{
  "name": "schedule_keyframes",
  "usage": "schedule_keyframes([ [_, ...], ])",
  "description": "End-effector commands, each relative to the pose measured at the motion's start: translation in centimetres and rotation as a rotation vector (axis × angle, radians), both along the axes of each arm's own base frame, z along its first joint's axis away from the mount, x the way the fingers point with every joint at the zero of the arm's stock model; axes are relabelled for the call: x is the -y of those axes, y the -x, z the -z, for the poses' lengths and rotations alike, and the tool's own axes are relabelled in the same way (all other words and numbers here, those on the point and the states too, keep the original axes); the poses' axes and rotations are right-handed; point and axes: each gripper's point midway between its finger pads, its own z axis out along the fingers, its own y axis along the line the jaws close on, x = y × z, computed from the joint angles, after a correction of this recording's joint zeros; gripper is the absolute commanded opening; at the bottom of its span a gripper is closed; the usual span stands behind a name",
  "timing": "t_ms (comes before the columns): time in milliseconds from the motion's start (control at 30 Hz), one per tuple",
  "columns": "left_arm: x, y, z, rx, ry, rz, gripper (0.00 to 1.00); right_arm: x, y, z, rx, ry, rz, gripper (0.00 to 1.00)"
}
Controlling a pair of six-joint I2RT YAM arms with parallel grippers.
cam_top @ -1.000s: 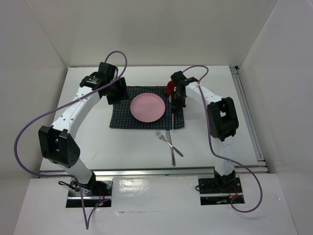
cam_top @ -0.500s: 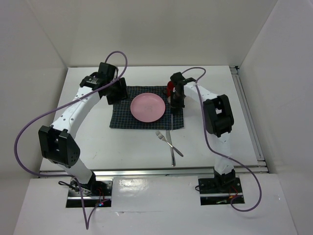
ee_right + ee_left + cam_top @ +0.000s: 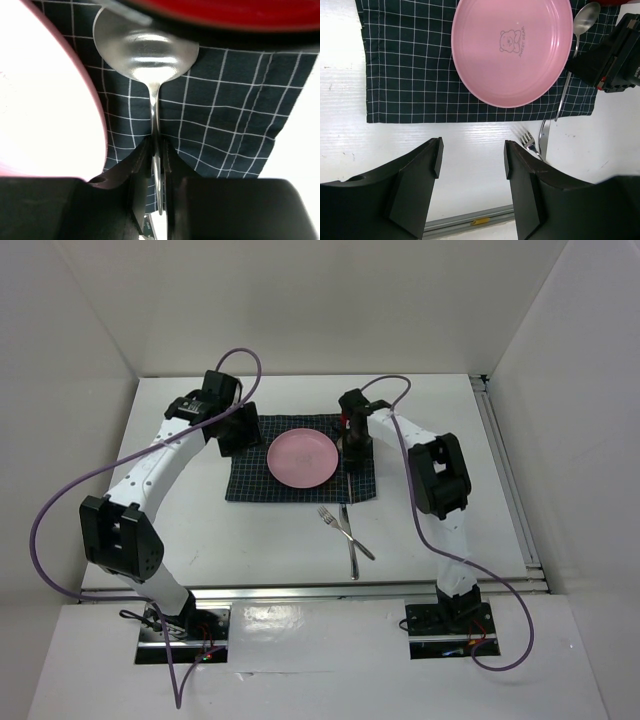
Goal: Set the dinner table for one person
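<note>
A pink plate (image 3: 301, 458) lies on a dark navy checked placemat (image 3: 245, 475) on the white dinner table (image 3: 200, 530). My right gripper (image 3: 352, 445) is at the plate's right edge, shut on the handle of a silver spoon (image 3: 145, 52); in its wrist view the jaws (image 3: 156, 147) pinch the handle. The spoon lies along the placemat, its bowl against a red cup (image 3: 225, 12). My left gripper (image 3: 232, 435) is open and empty over the placemat's left edge; in its wrist view (image 3: 472, 150) the placemat and plate lie beyond its fingertips.
A fork (image 3: 335, 523) and a knife (image 3: 350, 540) lie crossed on the table below the placemat's right corner. Metal rails run along the right edge (image 3: 510, 480) and the near edge (image 3: 330, 590). White walls enclose the table.
My right arm has shifted a little left and away while holding the spoon, and now covers most of the red cup. The left arm has not moved.
</note>
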Motion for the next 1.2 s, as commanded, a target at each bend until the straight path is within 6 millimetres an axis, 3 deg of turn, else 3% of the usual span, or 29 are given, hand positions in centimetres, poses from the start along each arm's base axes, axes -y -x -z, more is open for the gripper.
schedule_keyframes([
  [0, -0.1, 0.1, -0.8, 0.031, -0.008, 0.012, 0.68, -0.4, -1.5, -2.5, 0.1, 0.0, 0.015, 0.23],
  [33, 0.0, 0.2, -1.2, 0.038, 0.002, 0.018, 0.68, -0.3, -1.7, -3.8, 0.13, -0.004, 0.02, 0.25],
  [100, 0.0, 0.4, -0.8, 0.029, -0.001, 0.018, 0.68, -0.1, -1.3, -4.4, 0.134, -0.006, 0.02, 0.25],
  [167, 0.2, 0.2, -1.0, 0.036, 0.009, 0.023, 0.68, 0.0, -1.5, -5.7, 0.162, -0.01, 0.024, 0.43],
  [233, 0.2, 0.2, -1.0, 0.036, 0.009, 0.023, 0.68, 0.1, -1.5, -5.7, 0.167, -0.001, 0.028, 0.53],
  [367, 0.4, 0.7, -1.4, 0.047, 0.012, 0.032, 0.68, 0.5, -1.1, -7.1, 0.182, -0.002, 0.042, 0.55],
  [433, 0.4, 0.8, -1.7, 0.055, 0.014, 0.032, 0.68, 1.1, -0.1, -7.2, 0.173, 0.008, 0.053, 0.45],
  [467, 0.5, 0.9, -1.7, 0.056, 0.016, 0.045, 0.68, 1.3, 0.4, -8.6, 0.196, -0.003, 0.054, 0.31],
  [533, 0.5, 1.0, -2.1, 0.065, 0.019, 0.045, 0.67, 1.3, 2.6, -7.9, 0.166, -0.019, 0.033, 0.24],
  [567, 0.4, 1.1, -1.7, 0.056, 0.017, 0.045, 0.67, 0.5, 3.8, -9.2, 0.198, -0.034, -0.005, 0.23],
  [600, 0.4, 1.1, -1.7, 0.056, 0.016, 0.045, 0.67, 0.9, 6.1, -7.6, 0.151, -0.008, -0.032, 0.23],
  [667, 0.4, 1.2, -2.1, 0.066, 0.019, 0.045, 0.67, 0.1, 8.6, -7.1, 0.157, 0.002, -0.116, 0.28],
  [700, 0.4, 1.2, -2.1, 0.066, 0.019, 0.045, 0.67, -1.0, 11.5, -6.6, 0.158, -0.009, -0.193, 0.32],
  [733, 0.5, 1.0, -2.2, 0.075, 0.022, 0.045, 0.66, -1.5, 12.8, -6.3, 0.164, -0.011, -0.234, 0.44],
  [767, 0.6, 0.9, -2.7, 0.083, 0.029, 0.038, 0.66, -2.4, 13.6, -7.1, 0.216, -0.046, -0.286, 0.5],
  [800, 0.6, 0.8, -2.7, 0.083, 0.029, 0.038, 0.66, -2.7, 16.1, -5.4, 0.182, -0.031, -0.335, 0.55],
  [833, 0.6, 0.6, -2.8, 0.093, 0.032, 0.038, 0.66, -3.1, 17.0, -5.2, 0.175, -0.039, -0.359, 0.57],
  [933, 0.6, 0.6, -2.8, 0.094, 0.032, 0.038, 0.64, -3.8, 18.8, -3.9, 0.139, -0.026, -0.42, 0.57],
  [1167, 0.3, 1.0, -2.3, 0.084, 0.021, 0.031, 0.64, -3.6, 17.5, -1.3, 0.141, 0.115, -0.412, 0.58],
])
